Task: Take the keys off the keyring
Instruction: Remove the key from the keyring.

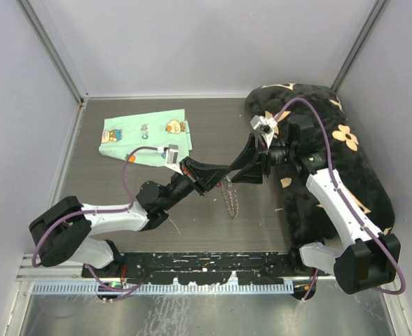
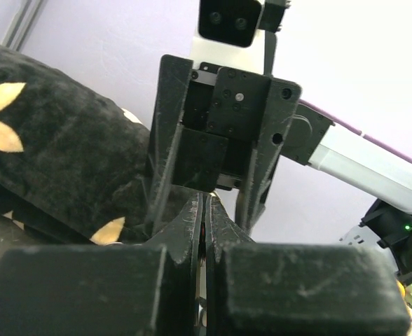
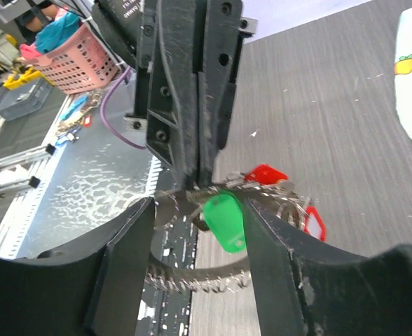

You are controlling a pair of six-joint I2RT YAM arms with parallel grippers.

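Observation:
The keyring (image 3: pixel 199 281), a thin silver loop fringed with small metal pieces, hangs above the table between both grippers, and it dangles below them in the top view (image 1: pixel 230 201). My left gripper (image 1: pixel 222 180) is shut on its upper rim, and only a thin sliver shows between the closed fingers (image 2: pixel 204 210). My right gripper (image 3: pixel 197 217) stands open around the ring. A green-headed key (image 3: pixel 223 221) hangs between its fingers, close to the right finger (image 3: pixel 276 266). Two red-headed keys (image 3: pixel 265 173) hang on the ring's far side.
A mint-green cartoon-print cloth (image 1: pixel 146 136) lies at the back left of the dark wood-grain table (image 1: pixel 213 126). A large black cushion with yellow flowers (image 1: pixel 339 161) fills the right side under the right arm. A pink basket (image 3: pixel 73 59) stands beyond the table's near edge.

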